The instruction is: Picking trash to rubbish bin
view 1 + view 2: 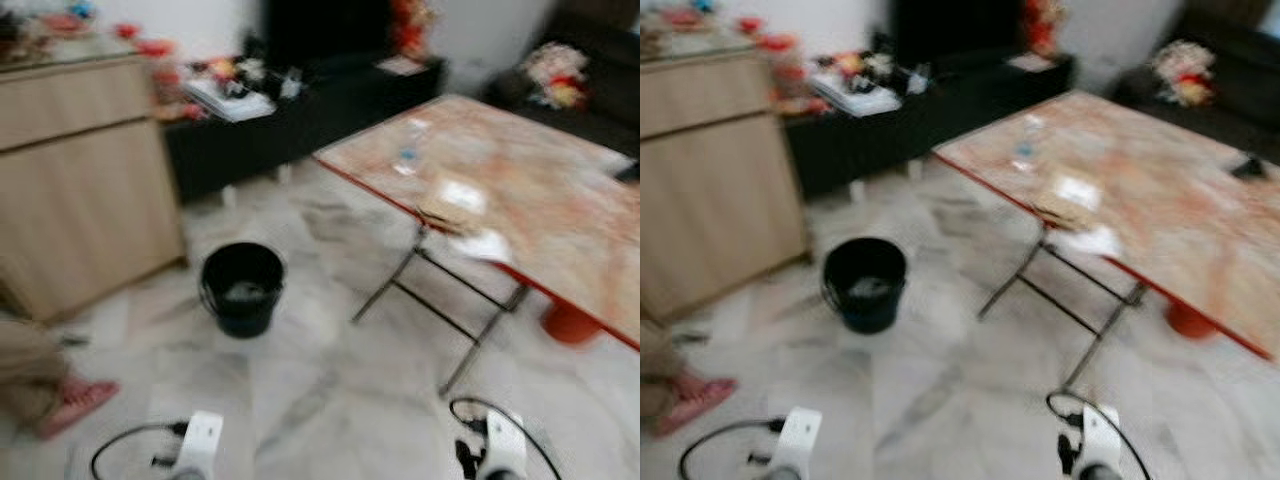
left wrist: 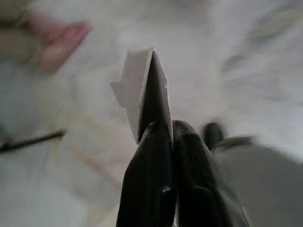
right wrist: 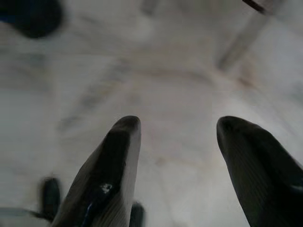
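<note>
A black bin (image 1: 242,288) stands on the marble floor, left of a folding table (image 1: 560,215). Near the table's front edge lie white scraps of paper (image 1: 463,195), another white scrap (image 1: 485,245) and a brownish wrapper (image 1: 440,215). In the left wrist view my left gripper (image 2: 171,130) is shut on a folded white piece of paper (image 2: 139,87) above the floor. My right gripper (image 3: 180,130) hangs open over bare floor with nothing between its fingers. Both arms (image 1: 197,445) show low at the picture's bottom edge. The views are blurred.
A wooden cabinet (image 1: 80,190) stands at the left and a low black cabinet (image 1: 300,115) behind the bin. A person's foot in a pink slipper (image 1: 78,400) is at the near left. An orange object (image 1: 570,322) sits under the table. A dark sofa (image 1: 600,90) is at the back right.
</note>
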`<state>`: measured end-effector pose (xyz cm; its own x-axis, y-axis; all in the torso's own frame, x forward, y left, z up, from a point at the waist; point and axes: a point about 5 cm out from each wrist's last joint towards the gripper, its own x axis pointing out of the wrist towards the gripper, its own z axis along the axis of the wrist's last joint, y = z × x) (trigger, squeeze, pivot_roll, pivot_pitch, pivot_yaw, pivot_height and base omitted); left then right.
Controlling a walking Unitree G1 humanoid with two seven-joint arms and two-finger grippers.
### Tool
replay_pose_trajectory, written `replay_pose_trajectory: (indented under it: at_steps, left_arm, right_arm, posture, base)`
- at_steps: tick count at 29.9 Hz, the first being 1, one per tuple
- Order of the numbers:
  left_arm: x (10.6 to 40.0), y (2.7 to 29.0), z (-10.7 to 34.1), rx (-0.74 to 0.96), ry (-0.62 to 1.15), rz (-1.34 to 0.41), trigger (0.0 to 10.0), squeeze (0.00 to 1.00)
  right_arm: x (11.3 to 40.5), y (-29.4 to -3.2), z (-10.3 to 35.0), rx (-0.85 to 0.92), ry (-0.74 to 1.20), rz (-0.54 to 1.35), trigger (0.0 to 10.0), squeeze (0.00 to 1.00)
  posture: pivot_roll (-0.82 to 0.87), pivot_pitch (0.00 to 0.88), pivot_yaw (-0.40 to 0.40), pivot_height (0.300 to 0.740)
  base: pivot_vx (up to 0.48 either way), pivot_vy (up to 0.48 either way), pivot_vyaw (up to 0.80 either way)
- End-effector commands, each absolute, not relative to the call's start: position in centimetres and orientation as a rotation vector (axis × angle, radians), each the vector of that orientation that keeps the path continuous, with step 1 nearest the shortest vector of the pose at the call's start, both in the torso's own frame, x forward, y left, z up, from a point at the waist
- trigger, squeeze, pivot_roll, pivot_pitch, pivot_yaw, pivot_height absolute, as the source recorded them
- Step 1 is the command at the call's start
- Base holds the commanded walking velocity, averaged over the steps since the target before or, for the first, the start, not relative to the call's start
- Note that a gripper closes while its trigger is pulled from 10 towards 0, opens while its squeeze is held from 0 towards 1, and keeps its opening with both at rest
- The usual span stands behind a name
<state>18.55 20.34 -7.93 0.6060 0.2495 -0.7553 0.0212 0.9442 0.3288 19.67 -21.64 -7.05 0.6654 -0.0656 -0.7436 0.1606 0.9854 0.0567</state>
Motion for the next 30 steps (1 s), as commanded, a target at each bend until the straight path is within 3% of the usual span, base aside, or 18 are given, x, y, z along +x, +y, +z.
replay_pose_trajectory:
  at_steps: [1, 9, 30]
  left_arm:
    - [19.0, 19.1, -7.9, 0.305, 0.902, 0.110, 10.0, 0.00]
    - [19.1, 19.0, -7.9, 0.306, 0.898, 0.106, 10.0, 0.00]
    - [19.6, 17.9, -7.7, 0.320, 0.876, 0.060, 10.0, 0.00]
  right_arm:
    - [18.9, -22.6, -7.2, 0.099, 0.850, -0.150, 10.0, 0.00]
    - [19.0, -22.7, -7.2, 0.108, 0.845, -0.151, 10.0, 0.00]
    - [19.1, -22.3, -7.2, 0.135, 0.836, -0.147, 10.0, 0.00]
  posture:
    - [0.09, 0.000, -0.119, 0.740]
    - [0.09, 0.000, -0.121, 0.740]
    - [0.08, 0.000, -0.134, 0.740]
  base:
    - [0.390, 0.000, 0.80]
    - [0.389, 0.000, 0.70]
    - [0.386, 0.000, 0.00]
